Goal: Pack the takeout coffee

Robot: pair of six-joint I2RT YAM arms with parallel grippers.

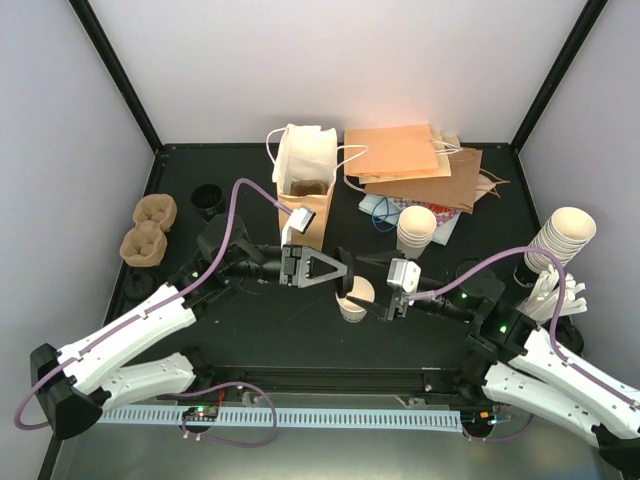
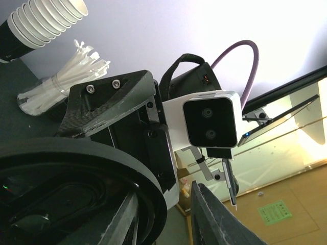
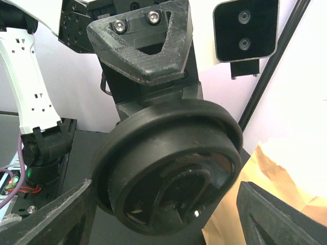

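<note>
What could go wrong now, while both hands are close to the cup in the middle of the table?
1. The left hand holds the black lid only at its rim; it could slip before it seats on the cup.
2. The cup stands upright and could tip over.
3. The right hand, jaws spread, faces the left one closely; they could collide.

Stacked cups (image 1: pixel 562 238); paper bags (image 1: pixel 415 165); tray (image 1: pixel 148 228)

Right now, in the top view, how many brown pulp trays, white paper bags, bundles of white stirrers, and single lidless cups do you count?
Brown pulp tray: 1
White paper bag: 1
Bundle of white stirrers: 1
Single lidless cup: 1
Total: 4
</note>
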